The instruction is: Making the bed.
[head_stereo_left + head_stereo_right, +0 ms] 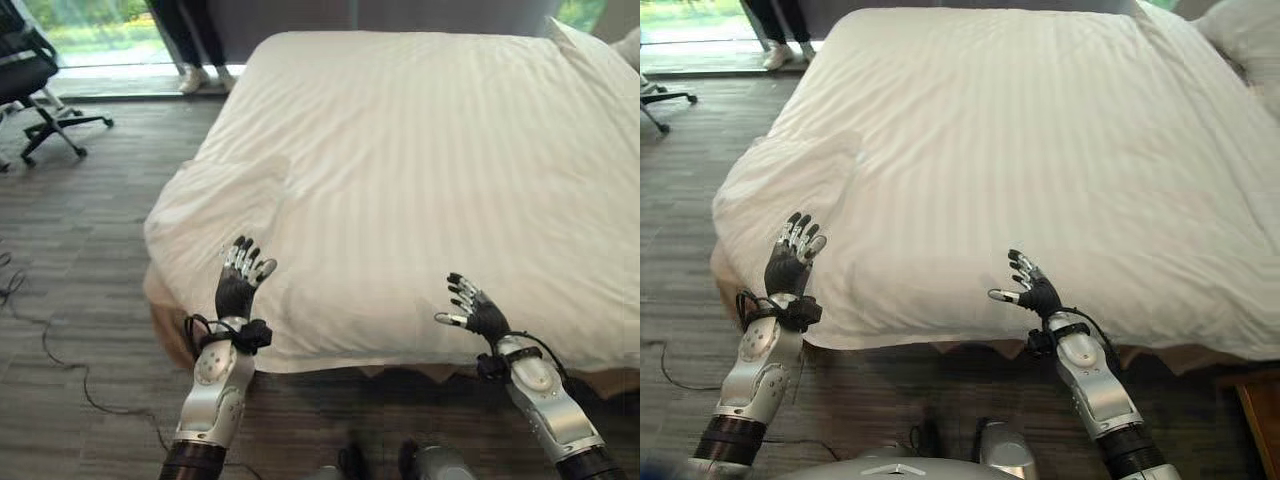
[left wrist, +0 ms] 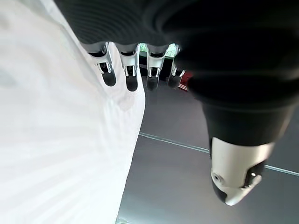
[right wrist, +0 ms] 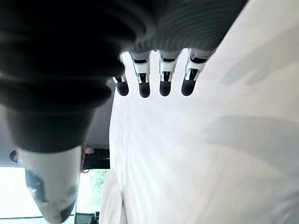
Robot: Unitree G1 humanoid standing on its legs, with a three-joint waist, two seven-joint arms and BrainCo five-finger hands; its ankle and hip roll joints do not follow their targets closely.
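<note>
Just ahead of my left hand (image 1: 238, 285) lies the duvet (image 1: 420, 180) corner fold; both hands open, empty, right hand (image 1: 478, 312) farther off.

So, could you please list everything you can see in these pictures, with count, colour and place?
bed: one, under the duvet, its base showing below the near edge.
duvet: one, white striped, spread over the bed, near-left corner folded back.
pillow: one, white, far right corner of the bed.
office chair: one, black, on the floor far left.
person: one, dark trousers, white shoes, standing beyond the bed by the window.
floor: dark wood planks, left of the bed.
left hand: open, at the duvet's near-left corner.
right hand: open, at the duvet's near edge.
</note>
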